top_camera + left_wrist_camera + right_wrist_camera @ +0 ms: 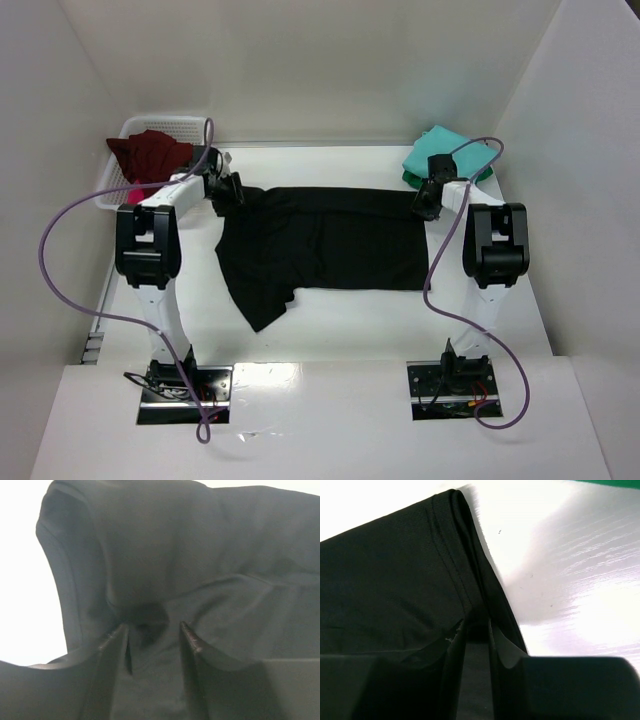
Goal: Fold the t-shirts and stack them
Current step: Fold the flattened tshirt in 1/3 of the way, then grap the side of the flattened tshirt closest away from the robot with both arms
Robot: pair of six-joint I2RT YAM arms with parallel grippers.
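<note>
A large black t-shirt (330,240) lies spread across the middle of the table, one sleeve hanging toward the front left. My left gripper (228,192) is at its far left corner; in the left wrist view (151,627) the jaws stand a little apart with bunched black cloth (200,555) filling the gap and creases running into it. My right gripper (425,200) is at the shirt's far right corner; in the right wrist view (476,627) the jaws are nearly closed on the hemmed edge of the shirt (395,570). A folded teal t-shirt (445,158) lies at the back right.
A white lattice basket (190,125) at the back left holds a maroon t-shirt (150,155), with a bit of pink (133,193) below it. Dark green cloth (410,178) shows under the teal shirt. White walls enclose the table on three sides.
</note>
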